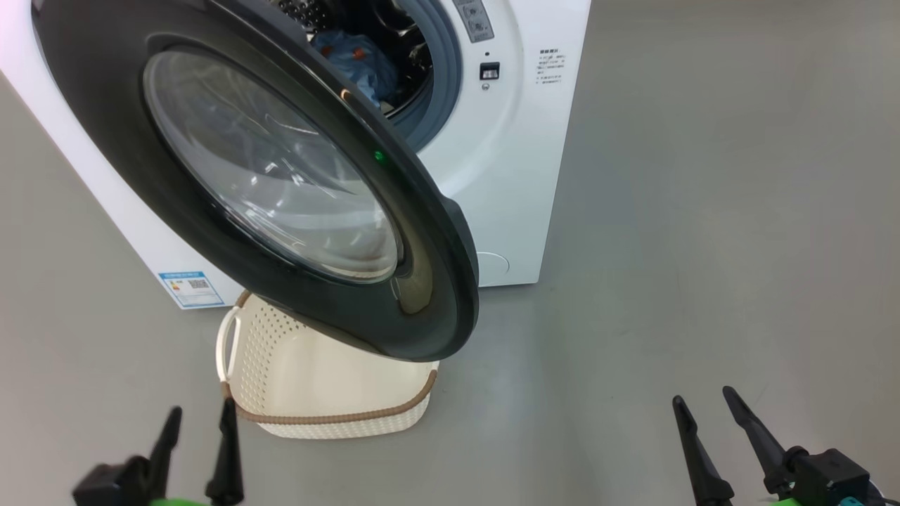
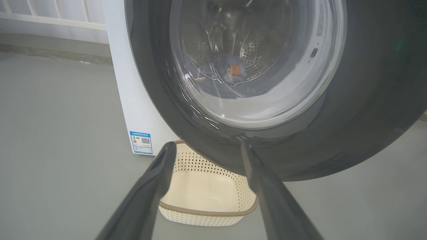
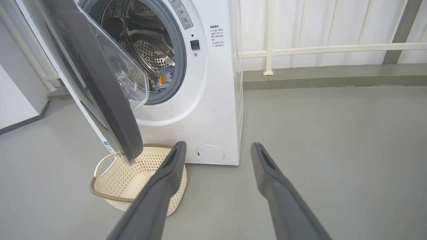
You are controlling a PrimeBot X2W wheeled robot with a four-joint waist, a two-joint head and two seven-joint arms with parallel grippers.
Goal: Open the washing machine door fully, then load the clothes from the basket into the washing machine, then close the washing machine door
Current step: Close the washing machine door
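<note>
The white washing machine [image 1: 506,176] stands ahead with its round black door [image 1: 422,232] swung partway out over the basket. Light blue clothes with an orange print [image 1: 355,63] lie inside the steel drum, also seen through the glass as clothes [image 2: 230,70] and past the door as clothes [image 3: 164,78]. The cream perforated basket [image 1: 323,393] with a brown rim sits on the floor under the door, and its inside [image 2: 200,193] looks bare. My left gripper [image 1: 199,416] is open near the basket's left corner, holding nothing. My right gripper [image 1: 705,399] hangs open over the floor at the lower right.
Grey floor [image 1: 703,246] spreads to the right of the machine. A white railing and wall [image 3: 317,50] run behind it. A blue label [image 1: 188,288] and a round white cap [image 1: 492,263] mark the machine's lower front.
</note>
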